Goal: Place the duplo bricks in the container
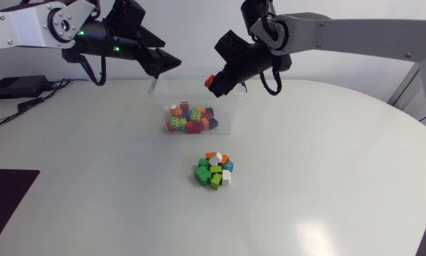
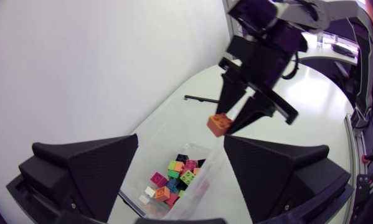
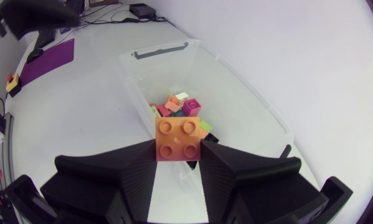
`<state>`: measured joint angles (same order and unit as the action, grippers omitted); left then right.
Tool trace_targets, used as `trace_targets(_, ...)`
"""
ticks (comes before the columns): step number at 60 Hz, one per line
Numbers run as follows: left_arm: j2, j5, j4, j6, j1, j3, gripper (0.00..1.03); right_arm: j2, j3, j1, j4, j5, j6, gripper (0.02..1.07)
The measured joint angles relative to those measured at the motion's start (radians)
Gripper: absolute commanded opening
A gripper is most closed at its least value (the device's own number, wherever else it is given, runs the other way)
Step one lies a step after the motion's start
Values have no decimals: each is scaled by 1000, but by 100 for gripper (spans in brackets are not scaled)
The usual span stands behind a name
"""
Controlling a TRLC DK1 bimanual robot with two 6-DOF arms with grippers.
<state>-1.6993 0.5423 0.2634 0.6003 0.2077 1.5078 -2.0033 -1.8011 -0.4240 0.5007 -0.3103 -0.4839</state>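
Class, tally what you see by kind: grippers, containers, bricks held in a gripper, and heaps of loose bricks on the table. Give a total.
Grippers: 2, the matte black left gripper open, the right gripper shut
Containers: 1, the clear plastic container
Held bricks: 1, the orange duplo brick
Heaps: 1, the heap of mixed-colour bricks on the white table
Total: 5

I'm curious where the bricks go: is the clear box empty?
Not empty: coloured bricks lie on the floor of the container.

L hand [image 2: 181, 140] raised, gaping wide; R hand [image 3: 177, 152] raised, clamping orange brick [image 3: 177, 137].
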Motion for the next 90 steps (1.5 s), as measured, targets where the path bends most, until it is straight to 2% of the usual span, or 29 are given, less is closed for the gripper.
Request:
trace_targets(22,63,19,58,151,56,-228,98,-79,-100,8,-26,0,32,24)
trace_targets(41,62,19,110,224,115,-262,98,-92,-108,35,-137,-8,74,24)
trace_targets(58,62,6,124,261,142,-311,98,-187,-209,40,-138,-4,97,26)
trace_targets(59,62,6,125,262,143,-314,98,-195,-219,40,-138,-2,99,28)
trace_targets(61,62,4,127,266,146,-320,98,-207,-239,40,-136,1,100,38)
trace_targets(65,62,-2,131,269,152,-328,98,-237,-296,40,-104,9,106,74)
trace_targets(66,62,-2,132,271,155,-330,98,-244,-311,40,-94,13,107,87)
trace_targets(68,62,-8,135,274,159,-331,98,-253,-335,40,-79,20,110,98)
trace_targets(70,62,-14,139,276,165,-331,98,-261,-356,40,-66,23,111,102)
trace_targets(90,62,-54,151,291,208,-336,97,-248,-417,40,95,27,106,102)
